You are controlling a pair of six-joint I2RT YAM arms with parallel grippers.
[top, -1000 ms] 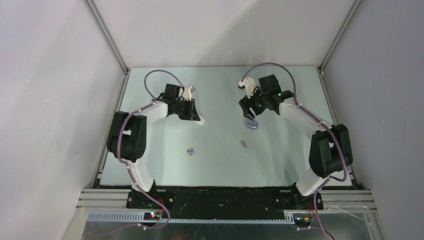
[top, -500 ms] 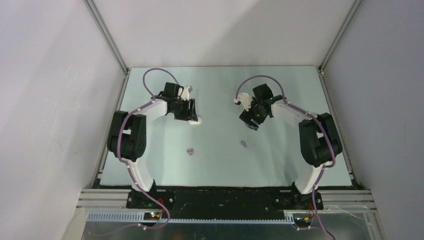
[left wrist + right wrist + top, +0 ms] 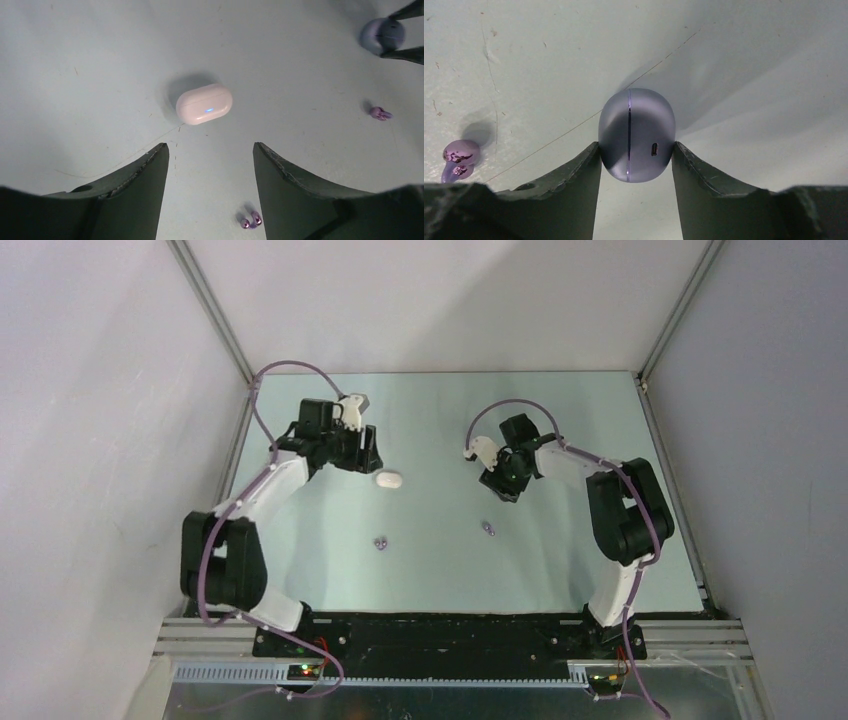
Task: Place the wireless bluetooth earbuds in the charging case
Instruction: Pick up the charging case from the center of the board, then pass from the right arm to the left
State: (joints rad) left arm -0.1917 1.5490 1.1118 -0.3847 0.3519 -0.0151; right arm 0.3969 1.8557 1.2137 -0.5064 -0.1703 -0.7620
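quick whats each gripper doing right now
left gripper: open, empty, white charging case lying ahead of it
right gripper: closed on the purple charging case

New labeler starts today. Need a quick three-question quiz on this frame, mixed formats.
1. True or false: the white case lies closed, untouched by the open left claw.
2. What is the right claw gripping? A) purple case B) a white bud C) nothing
3. How many purple earbuds lie loose in the top view?
Key: 1 true; 2 A; 3 two.
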